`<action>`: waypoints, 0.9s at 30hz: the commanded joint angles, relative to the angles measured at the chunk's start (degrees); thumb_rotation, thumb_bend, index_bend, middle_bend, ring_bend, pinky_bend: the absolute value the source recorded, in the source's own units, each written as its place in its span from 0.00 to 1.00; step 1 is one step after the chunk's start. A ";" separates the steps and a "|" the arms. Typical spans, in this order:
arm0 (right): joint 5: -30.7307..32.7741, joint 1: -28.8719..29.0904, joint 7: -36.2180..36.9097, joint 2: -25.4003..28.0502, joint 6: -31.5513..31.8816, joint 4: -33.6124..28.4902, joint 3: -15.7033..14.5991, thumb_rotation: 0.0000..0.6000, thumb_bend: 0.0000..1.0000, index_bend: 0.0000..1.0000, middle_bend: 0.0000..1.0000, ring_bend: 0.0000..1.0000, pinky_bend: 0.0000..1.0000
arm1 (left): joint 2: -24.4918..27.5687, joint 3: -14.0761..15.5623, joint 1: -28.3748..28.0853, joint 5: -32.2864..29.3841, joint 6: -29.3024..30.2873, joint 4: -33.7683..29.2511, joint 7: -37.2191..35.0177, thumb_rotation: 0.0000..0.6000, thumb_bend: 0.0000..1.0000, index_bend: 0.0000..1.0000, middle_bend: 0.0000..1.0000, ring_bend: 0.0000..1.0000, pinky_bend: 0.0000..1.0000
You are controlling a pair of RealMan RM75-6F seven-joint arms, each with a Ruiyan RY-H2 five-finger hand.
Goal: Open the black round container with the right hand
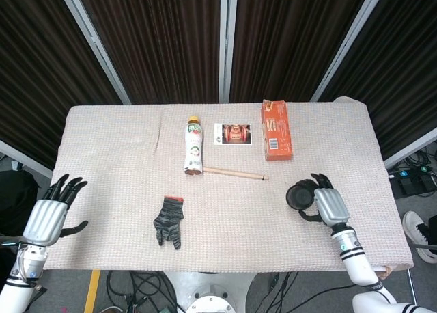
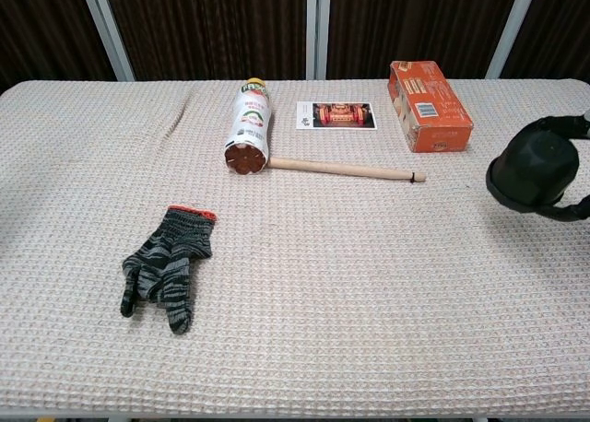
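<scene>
My right hand [image 1: 326, 205] grips the black round container [image 1: 300, 196] from its right side, low over the cloth near the table's right edge. In the chest view the black round container [image 2: 533, 171] shows at the far right with dark fingers [image 2: 569, 212] curled around it; whether it touches the cloth I cannot tell. The rest of that hand is cut off by the frame edge. My left hand [image 1: 48, 216] hovers off the table's front left corner, fingers spread and holding nothing. It does not show in the chest view.
A bottle [image 1: 194, 146] lies on its side at the centre back, a wooden stick [image 1: 235, 172] running off to the right from its near end. An orange box [image 1: 276, 129] and a picture card [image 1: 233, 133] lie behind. A striped glove [image 1: 169, 221] lies front left of centre.
</scene>
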 commanded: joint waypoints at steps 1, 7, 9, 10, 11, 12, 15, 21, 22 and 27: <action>-10.71 -1.03 1.80 0.97 19.85 -7.32 2.46 1.00 0.29 0.46 0.47 0.08 0.00 | -0.08 -0.05 -0.07 0.14 0.07 -0.06 0.06 1.00 0.13 0.14 0.11 0.00 0.17; -21.51 -4.51 2.34 3.17 34.72 -10.66 3.54 1.00 0.29 0.47 0.47 0.08 0.00 | -0.65 0.06 -0.35 0.15 -0.55 0.30 0.19 1.00 0.13 0.14 0.11 0.00 0.17; -20.61 -4.83 1.80 2.59 34.43 -8.78 3.18 1.00 0.29 0.47 0.48 0.08 0.00 | -0.79 0.09 -0.40 0.11 -0.70 0.43 0.10 1.00 0.13 0.14 0.11 0.00 0.17; -18.62 -4.73 0.88 1.94 32.31 -7.10 2.65 1.00 0.29 0.47 0.48 0.08 0.00 | -0.85 0.14 -0.43 0.15 -0.79 0.48 0.07 1.00 0.13 0.14 0.11 0.00 0.17; -16.61 -4.49 0.08 1.34 29.99 -5.66 2.22 1.00 0.29 0.47 0.48 0.08 0.00 | -0.87 0.17 -0.45 0.21 -0.81 0.49 0.06 1.00 0.13 0.14 0.11 0.00 0.17; -14.43 -4.11 -0.72 0.61 27.32 -4.06 1.83 1.00 0.29 0.47 0.48 0.08 0.00 | -0.87 0.20 -0.46 0.28 -0.78 0.48 0.07 1.00 0.13 0.14 0.11 0.00 0.17; -7.41 -2.35 -3.49 -2.92 17.60 3.05 0.39 1.00 0.29 0.47 0.48 0.08 0.00 | -0.64 0.28 -0.30 0.37 -0.50 0.27 0.05 1.00 0.13 0.14 0.11 0.00 0.17; -1.97 -1.04 -5.45 -5.41 8.66 8.08 -1.54 1.00 0.29 0.47 0.48 0.08 0.00 | -0.29 0.36 -0.09 -0.08 -0.66 0.22 -0.38 1.00 0.13 0.14 0.11 0.00 0.17; -1.60 -1.08 -5.77 -4.84 8.46 7.33 -1.47 1.00 0.29 0.47 0.48 0.08 0.00 | -0.36 0.42 -0.11 -0.09 -0.79 0.29 -0.45 1.00 0.13 0.14 0.11 0.00 0.17; 1.14 -1.65 -4.62 0.93 8.26 0.67 0.57 1.00 0.29 0.47 0.48 0.08 0.00 | -0.87 0.54 -0.38 0.08 -1.28 0.73 -0.80 1.00 0.13 0.14 0.11 0.00 0.17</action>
